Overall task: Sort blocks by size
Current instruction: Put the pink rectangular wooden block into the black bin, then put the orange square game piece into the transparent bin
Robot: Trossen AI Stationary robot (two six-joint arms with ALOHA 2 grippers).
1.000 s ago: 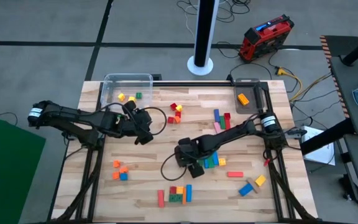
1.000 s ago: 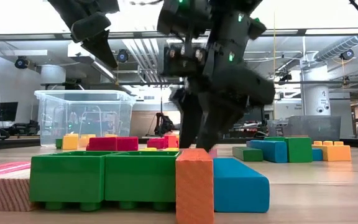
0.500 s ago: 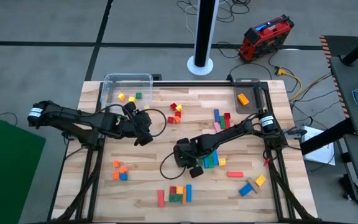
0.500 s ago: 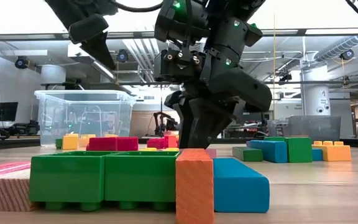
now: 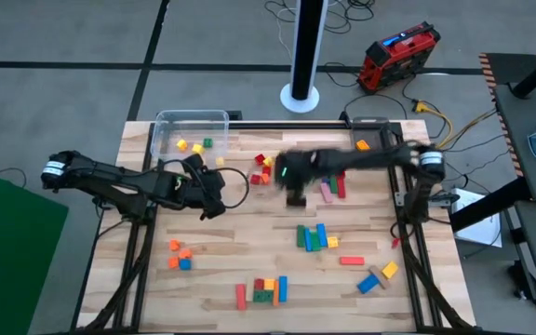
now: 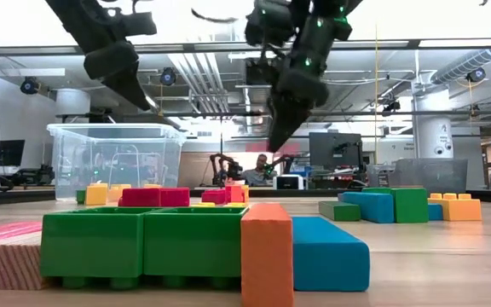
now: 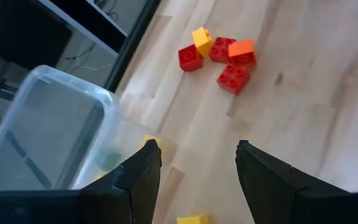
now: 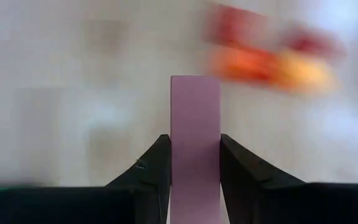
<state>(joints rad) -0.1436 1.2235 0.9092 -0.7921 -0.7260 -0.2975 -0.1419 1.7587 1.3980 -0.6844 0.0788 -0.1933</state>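
Note:
Bright blocks lie in groups on the wooden table: a red, yellow and orange group (image 5: 262, 167), blue, red and pink bars (image 5: 331, 180), green and blue bars (image 5: 314, 237), and a near group (image 5: 266, 290). My right gripper (image 5: 296, 194) hangs blurred over the far middle, high above the table in the low view (image 6: 281, 128), and is shut on a pale pink bar (image 8: 194, 118). My left gripper (image 5: 210, 200) is open and holds nothing. It hovers just near of the clear tub (image 5: 190, 130), with bare wood between its fingers (image 7: 197, 155). My right gripper pinches the pink bar by its two long sides (image 8: 194, 162) between the two fingers (image 8: 157, 165). The fingers lie along the bar, and its free end (image 8: 194, 84) sticks out past the fingertips. The bar is lifted clear of the table.
The clear tub holds yellow and green blocks (image 5: 194, 144). A grey tray (image 5: 372, 144) at the far right holds an orange block. More blocks lie at the near left (image 5: 180, 256) and near right (image 5: 375, 277). Bare wood shows in the table's middle.
My right gripper has risen from beside the green and blue bars. It has swung fast toward the table's far edge, staying shut, and now hangs high near the red and yellow group. My left gripper has kept its place.

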